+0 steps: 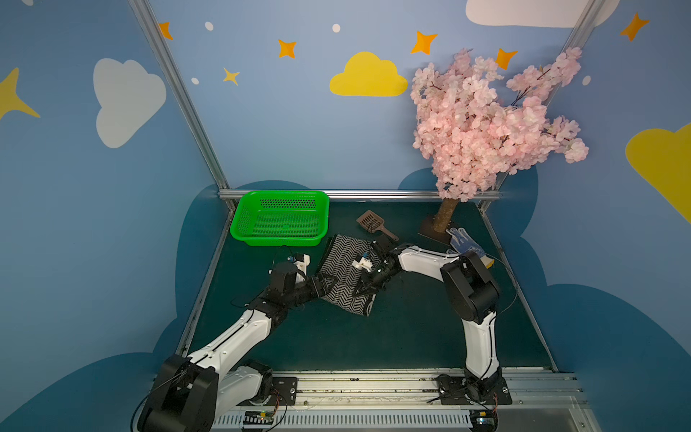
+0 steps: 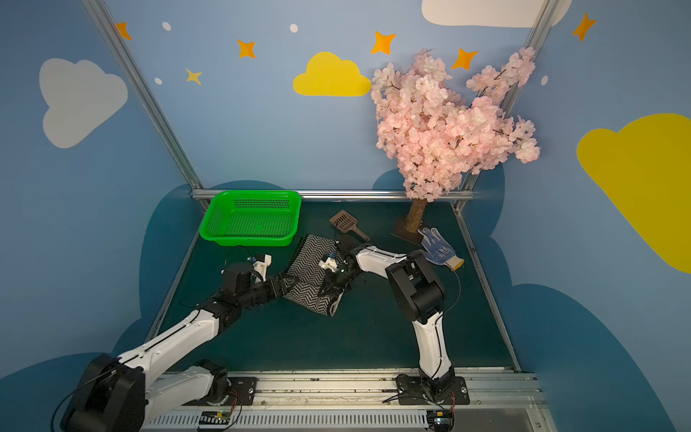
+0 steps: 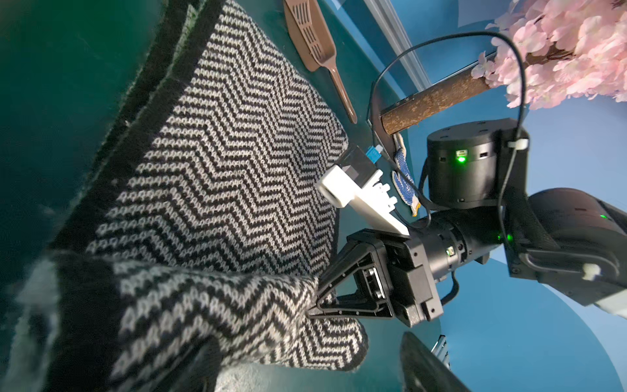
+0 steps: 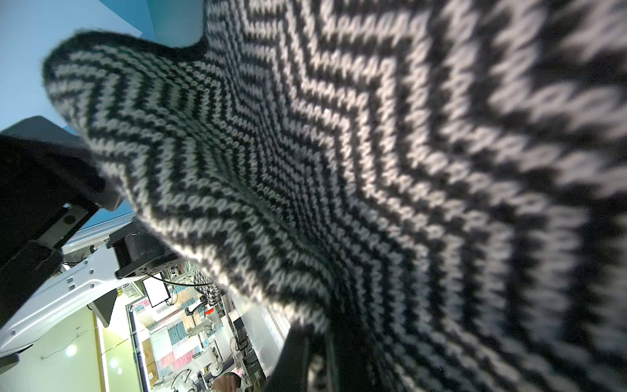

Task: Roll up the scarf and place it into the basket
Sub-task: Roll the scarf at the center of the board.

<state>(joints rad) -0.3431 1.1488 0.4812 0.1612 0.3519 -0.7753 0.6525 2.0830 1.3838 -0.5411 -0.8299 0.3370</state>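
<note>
While near the basket (image 1: 278, 193), scarf (image 1: 342, 256) edges amid open mat (image 1: 374, 344).

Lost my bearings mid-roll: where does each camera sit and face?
Top views: high above the robot's bases, looking down toward the back wall; left arm, right arm, scarf, green basket.
Left wrist: low over the table, looking across the scarf at the right pincer, shut on its edge.
Right wrist: pressed against the lifted scarf, facing out toward the lab room; left arm shows.
Shared: scarf in all; brown scoop in left wrist and top views.
</note>
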